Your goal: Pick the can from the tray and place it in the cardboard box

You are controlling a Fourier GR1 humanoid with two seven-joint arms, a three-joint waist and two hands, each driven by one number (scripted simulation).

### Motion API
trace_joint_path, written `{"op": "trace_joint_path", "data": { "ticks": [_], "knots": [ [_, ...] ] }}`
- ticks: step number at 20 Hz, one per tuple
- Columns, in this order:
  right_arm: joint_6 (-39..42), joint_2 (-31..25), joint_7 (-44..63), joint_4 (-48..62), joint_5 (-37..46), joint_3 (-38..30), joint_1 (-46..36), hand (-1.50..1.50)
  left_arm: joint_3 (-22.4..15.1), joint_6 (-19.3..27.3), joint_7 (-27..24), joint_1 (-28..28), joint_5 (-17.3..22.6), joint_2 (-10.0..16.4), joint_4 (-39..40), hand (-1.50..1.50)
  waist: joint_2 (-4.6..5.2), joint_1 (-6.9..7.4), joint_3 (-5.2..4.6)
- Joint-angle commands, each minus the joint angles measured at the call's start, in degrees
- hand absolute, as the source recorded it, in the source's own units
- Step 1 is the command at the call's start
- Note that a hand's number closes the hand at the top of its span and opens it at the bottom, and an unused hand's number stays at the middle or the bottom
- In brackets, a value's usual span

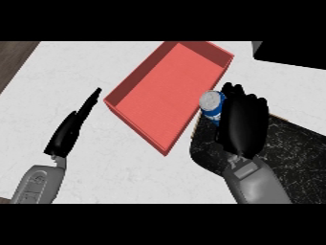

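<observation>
Transfer step — right hand (242, 122) curled round the can (211, 102), beside the box (164, 95); next — clear its wall, then release.

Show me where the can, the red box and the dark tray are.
can (211, 101): head view, on its silver top.
red box (167, 91): head view, on its bare floor.
dark tray (303, 153): head view, on its bare speckled surface.

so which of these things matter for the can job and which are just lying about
For the job: blue can with silver top; dark speckled tray; red open-topped box; right hand, curled round the can.
Lying about: black block at top right; left hand, open, resting at left.
</observation>
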Motion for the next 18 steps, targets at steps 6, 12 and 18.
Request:
{"op": "trace_joint_path", "data": {
  "ticks": [6, 12, 18],
  "knots": [
    [9.55, 0.22, 25.63, 6.68, 2.7, 0.43, -21.14, 1.5, -1.36, -0.04, 1.15, -2.18, -0.75, -1.35, 1.04, 0.0, -0.12, 1.09, 0.42],
    [13.41, 0.2, 33.43, 13.09, 0.48, -1.62, -30.99, 1.5, -0.74, -0.07, 1.05, -2.4, -0.65, -0.99, 2.11, 0.0, -0.25, 0.25, 0.48],
    [15.12, 0.19, 36.59, 22.18, -4.8, -4.9, -37.15, 1.5, 0.18, 1.13, 1.17, -2.63, -1.02, -0.79, 2.54, 0.0, 0.0, -1.11, 0.59]
  ]
}}
